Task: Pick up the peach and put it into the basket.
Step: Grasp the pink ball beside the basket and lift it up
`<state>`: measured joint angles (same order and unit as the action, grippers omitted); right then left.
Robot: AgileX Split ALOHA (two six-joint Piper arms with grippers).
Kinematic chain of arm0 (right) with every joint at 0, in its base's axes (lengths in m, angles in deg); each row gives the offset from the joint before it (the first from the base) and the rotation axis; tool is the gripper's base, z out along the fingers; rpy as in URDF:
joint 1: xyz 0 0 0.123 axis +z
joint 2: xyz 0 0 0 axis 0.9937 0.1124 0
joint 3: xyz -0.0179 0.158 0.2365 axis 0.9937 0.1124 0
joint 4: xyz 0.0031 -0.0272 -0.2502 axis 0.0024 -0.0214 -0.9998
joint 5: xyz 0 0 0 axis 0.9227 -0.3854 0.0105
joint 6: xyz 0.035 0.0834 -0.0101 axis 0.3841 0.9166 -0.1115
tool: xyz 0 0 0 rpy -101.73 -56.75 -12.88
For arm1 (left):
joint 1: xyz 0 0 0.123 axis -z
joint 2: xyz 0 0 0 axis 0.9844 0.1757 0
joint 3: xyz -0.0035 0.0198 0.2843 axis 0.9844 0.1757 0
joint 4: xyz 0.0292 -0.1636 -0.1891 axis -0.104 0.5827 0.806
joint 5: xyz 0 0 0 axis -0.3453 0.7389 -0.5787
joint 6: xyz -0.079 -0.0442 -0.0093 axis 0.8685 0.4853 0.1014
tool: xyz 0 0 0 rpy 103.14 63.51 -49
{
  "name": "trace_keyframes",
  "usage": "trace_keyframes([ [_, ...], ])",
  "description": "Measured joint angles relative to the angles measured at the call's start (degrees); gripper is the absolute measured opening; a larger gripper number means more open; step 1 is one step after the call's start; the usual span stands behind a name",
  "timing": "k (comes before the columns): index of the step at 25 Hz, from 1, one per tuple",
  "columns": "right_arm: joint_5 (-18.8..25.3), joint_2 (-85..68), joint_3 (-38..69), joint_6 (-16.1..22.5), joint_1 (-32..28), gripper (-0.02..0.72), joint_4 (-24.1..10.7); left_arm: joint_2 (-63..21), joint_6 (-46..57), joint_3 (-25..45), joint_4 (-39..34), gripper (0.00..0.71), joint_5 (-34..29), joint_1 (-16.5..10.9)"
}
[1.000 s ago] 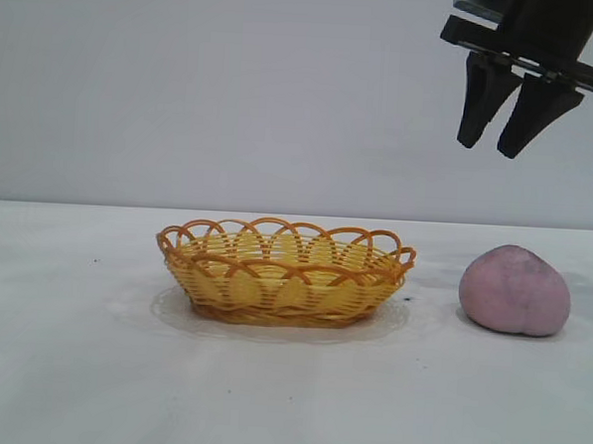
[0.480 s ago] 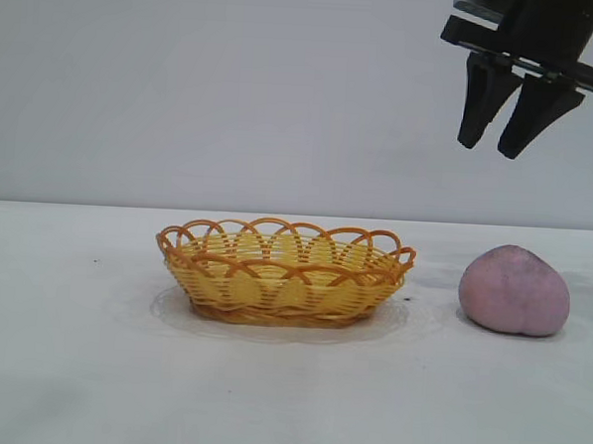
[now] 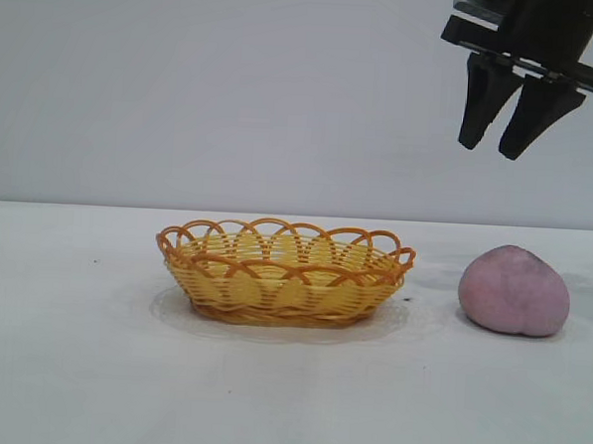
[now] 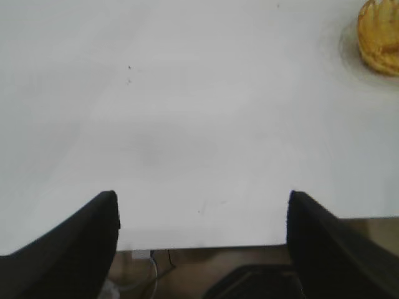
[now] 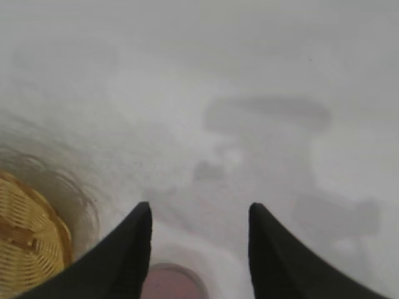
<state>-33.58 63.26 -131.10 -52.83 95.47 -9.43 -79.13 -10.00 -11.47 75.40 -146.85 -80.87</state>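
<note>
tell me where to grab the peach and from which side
Grip the peach across its widest middle, coming straight down from above: it sits rounded and free on the table, apart from the basket. The right gripper hangs open almost above it.

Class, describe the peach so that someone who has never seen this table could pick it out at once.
Start at the white table and find the yellow wicker basket with its orange looped rim near the middle. To its right in the exterior view, apart from it and below the raised right hand, lies the peach. It is the only solid, rounded, matte pinkish-mauve thing there.
</note>
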Motion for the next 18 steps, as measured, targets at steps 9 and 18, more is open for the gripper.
trace_keyframes([
  [9,1.7,-3.1,0.0,-0.8,0.0,0.305,-0.2,-0.1,-0.9,2.5,-0.1,0.531,7.1,0.0],
  [18,5.2,-5.6,0.0,-2.1,0.0,0.305,-0.8,-0.1,-1.1,3.3,-0.1,0.531,8.4,0.0],
])
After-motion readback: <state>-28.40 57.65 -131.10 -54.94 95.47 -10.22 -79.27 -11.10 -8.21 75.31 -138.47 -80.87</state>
